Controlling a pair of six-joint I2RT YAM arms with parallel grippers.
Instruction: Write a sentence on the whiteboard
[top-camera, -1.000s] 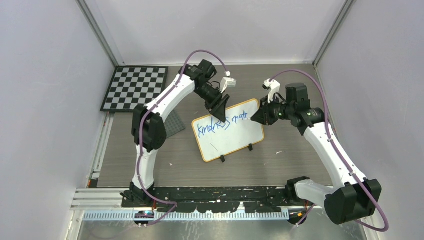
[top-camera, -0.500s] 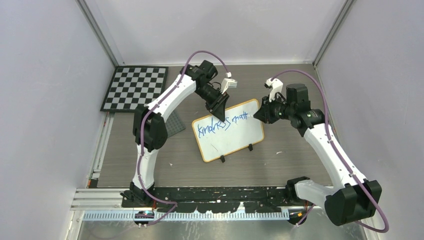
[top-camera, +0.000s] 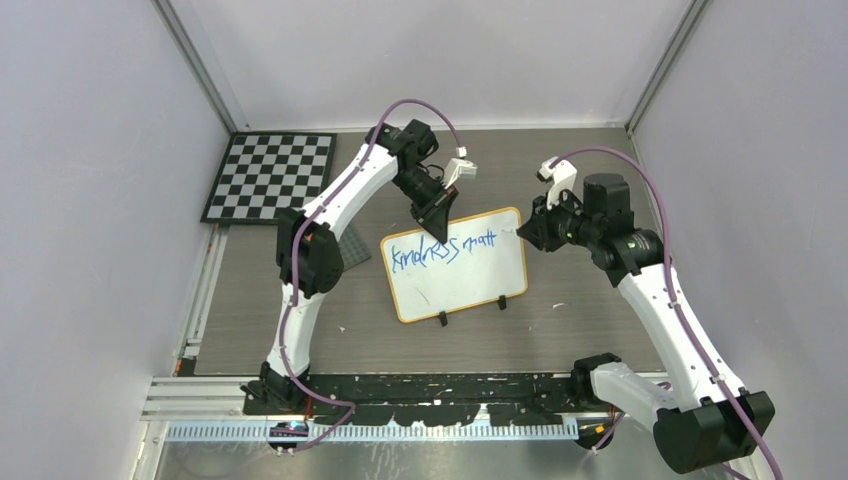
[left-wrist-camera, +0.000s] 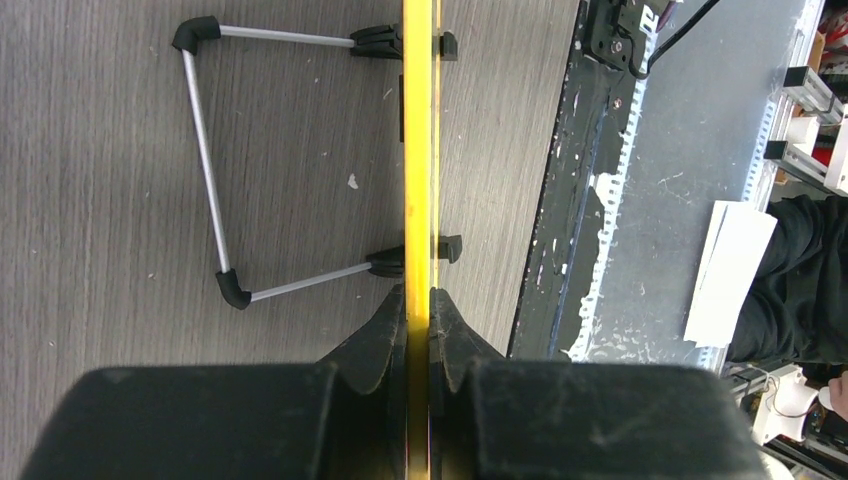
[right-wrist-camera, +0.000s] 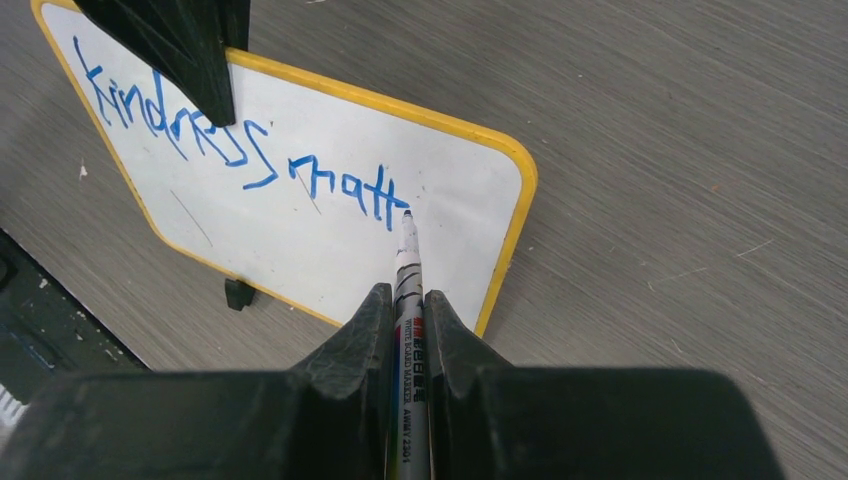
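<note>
Your left gripper (left-wrist-camera: 418, 305) is clamping the whiteboard (top-camera: 470, 285) by its far edge; your right gripper (right-wrist-camera: 405, 297) is pinching the marker (right-wrist-camera: 409, 250), tip just right of the sentence (right-wrist-camera: 240, 150), bare board beyond.

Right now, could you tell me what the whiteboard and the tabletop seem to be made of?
The whiteboard: smooth white face that takes marker ink, likely coated board; the yellow-orange rim looks like wood or plastic. The tabletop: matte grey with wood-grain streaks, probably laminate.

The blue handwritten sentence (right-wrist-camera: 258, 160) on the whiteboard (right-wrist-camera: 285, 250) reads "kindness matt" in one line. The marker (right-wrist-camera: 408, 275) barrel carries small print, too fine to read.
</note>
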